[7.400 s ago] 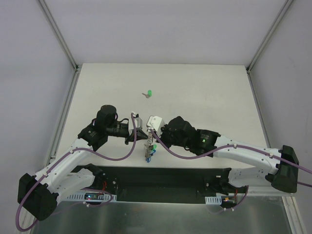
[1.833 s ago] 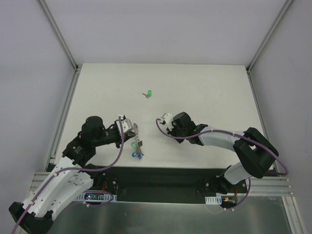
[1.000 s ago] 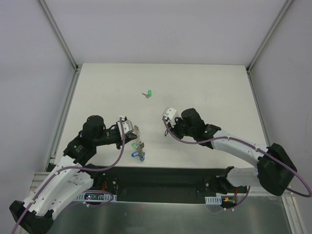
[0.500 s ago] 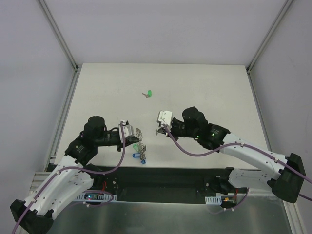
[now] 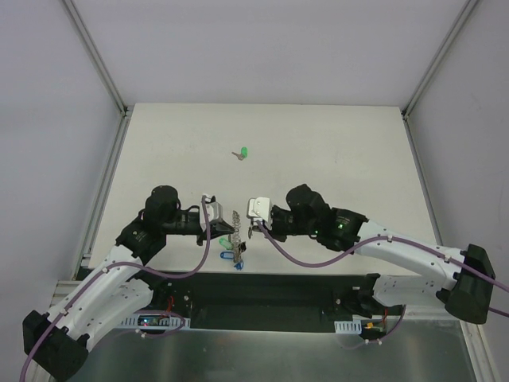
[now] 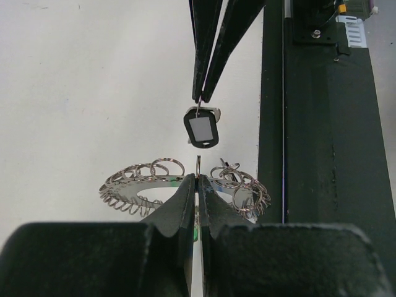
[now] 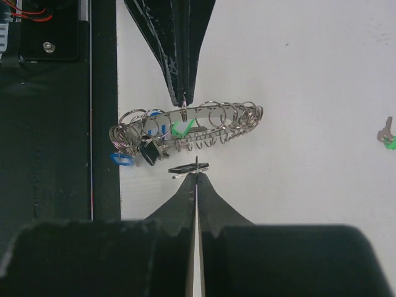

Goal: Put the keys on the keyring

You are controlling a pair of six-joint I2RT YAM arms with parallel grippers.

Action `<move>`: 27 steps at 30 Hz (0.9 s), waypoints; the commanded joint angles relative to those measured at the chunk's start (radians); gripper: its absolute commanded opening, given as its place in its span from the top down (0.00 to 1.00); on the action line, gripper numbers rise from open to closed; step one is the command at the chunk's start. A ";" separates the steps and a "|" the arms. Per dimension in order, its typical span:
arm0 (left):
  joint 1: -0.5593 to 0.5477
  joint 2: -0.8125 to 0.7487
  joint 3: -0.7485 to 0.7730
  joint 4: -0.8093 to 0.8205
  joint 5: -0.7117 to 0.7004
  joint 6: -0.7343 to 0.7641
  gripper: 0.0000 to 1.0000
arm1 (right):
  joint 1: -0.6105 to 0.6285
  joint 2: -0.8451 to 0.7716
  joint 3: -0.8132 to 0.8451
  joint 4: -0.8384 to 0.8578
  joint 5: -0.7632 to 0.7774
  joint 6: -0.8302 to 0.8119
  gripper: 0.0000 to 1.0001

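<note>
The keyring [image 6: 133, 182] is near the 6 o'clock edge of the tabletop [image 5: 334, 151], between the two arms. It is seen almost edge-on in both wrist views, as a flat grey band with wire loops [image 6: 158, 168] all along its rim. The left pincer [image 6: 197, 182] reaches it from 9 o'clock and is clenched on the rim, with both fingertips pressed together on the metal.

Four hung keys [image 7: 148, 148] are already on the loops: two blue ones and a black one at the end of the ring nearest the arm bases, and a green one more toward the middle. In the top view they stick out on both sides of the ring and at its 6 o'clock end.

The black key [image 6: 201, 130] is just beside the ring, on its 3 o'clock side in the top view. It has a black frame with a pale centre. The right pincer [image 7: 196, 176] comes from 3 o'clock and is clenched on the thin wire at the top of this key. In the left wrist view a narrow gap shows between the key and the nearest loop, so they are not touching.

The loose key [image 5: 243, 152], with a green head, lies alone on the tabletop at 12 o'clock from the ring, well apart from both pincers.
</note>
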 commanded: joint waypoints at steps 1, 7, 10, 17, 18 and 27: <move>0.012 0.003 0.002 0.119 0.078 -0.020 1.00 | 0.014 0.024 0.049 0.021 0.017 -0.011 0.99; 0.012 0.003 -0.003 0.133 0.078 -0.029 1.00 | 0.023 0.040 0.065 0.027 0.002 -0.008 0.99; 0.012 0.007 -0.003 0.133 0.079 -0.032 1.00 | 0.032 0.043 0.065 0.050 -0.009 0.000 0.99; 0.014 0.004 -0.005 0.162 0.081 -0.048 1.00 | 0.040 0.063 0.068 0.067 -0.001 0.008 0.99; 0.012 0.004 -0.006 0.165 0.081 -0.051 1.00 | 0.038 0.066 0.069 0.070 -0.001 0.008 0.99; 0.014 -0.005 -0.015 0.196 0.076 -0.075 1.00 | 0.043 0.061 0.069 0.070 -0.001 0.012 0.99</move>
